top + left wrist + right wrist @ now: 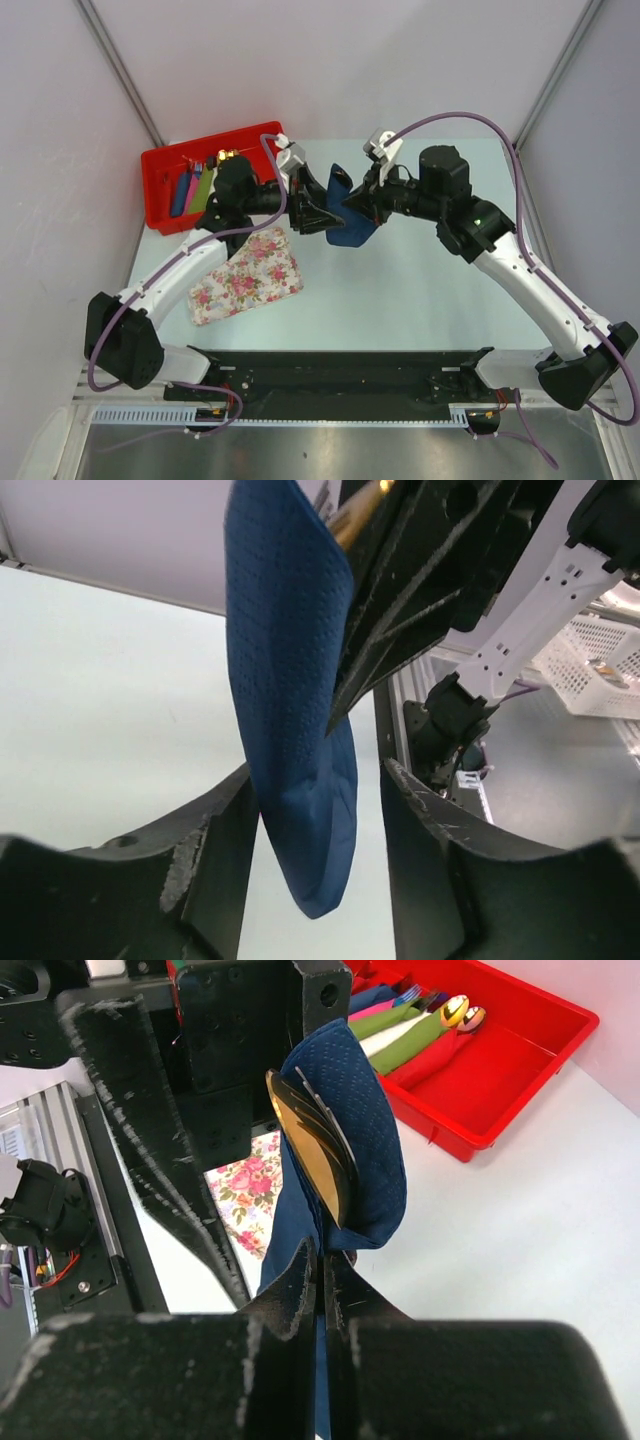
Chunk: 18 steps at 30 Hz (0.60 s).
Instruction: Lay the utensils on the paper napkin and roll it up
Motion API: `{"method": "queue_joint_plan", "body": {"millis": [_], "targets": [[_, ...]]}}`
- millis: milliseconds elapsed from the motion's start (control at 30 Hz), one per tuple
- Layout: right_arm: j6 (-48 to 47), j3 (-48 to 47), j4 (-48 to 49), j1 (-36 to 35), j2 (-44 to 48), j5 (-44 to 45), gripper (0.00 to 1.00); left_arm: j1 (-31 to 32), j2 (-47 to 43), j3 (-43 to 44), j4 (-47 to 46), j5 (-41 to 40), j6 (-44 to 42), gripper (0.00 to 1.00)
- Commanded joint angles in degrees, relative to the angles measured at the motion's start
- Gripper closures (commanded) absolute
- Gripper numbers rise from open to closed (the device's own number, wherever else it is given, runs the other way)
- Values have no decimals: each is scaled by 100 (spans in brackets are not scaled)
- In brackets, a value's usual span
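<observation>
Navy napkin (350,1130) pinched in right hand (322,1270) — dangling between left hand's (318,775) fingers (420,810).

Left arm (190,265) and right arm (530,290) reach forward and bend inward, grippers facing tip to tip. Left gripper (326,214): jaws apart, one finger (215,830) either side of the napkin (295,730). Right gripper (322,1260): jaws pressed together, pinching the napkin.

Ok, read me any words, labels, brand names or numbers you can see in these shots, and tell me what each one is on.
None: no text can be read in any view.
The navy napkin, the red bin and the flowered cloth show no writing, labels or numbers.
</observation>
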<state>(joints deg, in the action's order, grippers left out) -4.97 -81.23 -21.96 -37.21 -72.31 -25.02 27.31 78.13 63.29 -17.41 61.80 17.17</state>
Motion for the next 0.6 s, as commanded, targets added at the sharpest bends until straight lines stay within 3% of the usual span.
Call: {"method": "queue_joint_plan", "body": {"millis": [0,200,300,333,433,500,533,567], "targets": [[-162,-112,350,-111,226,172,100,38,18,-36,-676,148,453,48],[-206,-77,376,-172,279,216,100,55,62,-71,-975,104,691,60],[-162,-60,385,-181,323,295,100,64,45,-123,-984,78,682,77],[-145,-59,402,-172,349,295,100,64,53,-141,-975,69,683,87],[-22,-51,490,-172,411,366,100,55,27,-176,-966,-27,743,100],[40,-51,534,-181,472,374,99,46,10,-194,-1149,-10,858,100],[127,-42,560,-181,507,383,93,46,10,-185,-1185,-19,893,100],[154,-25,569,-181,534,401,70,46,10,-194,-1212,-10,911,100]]}}
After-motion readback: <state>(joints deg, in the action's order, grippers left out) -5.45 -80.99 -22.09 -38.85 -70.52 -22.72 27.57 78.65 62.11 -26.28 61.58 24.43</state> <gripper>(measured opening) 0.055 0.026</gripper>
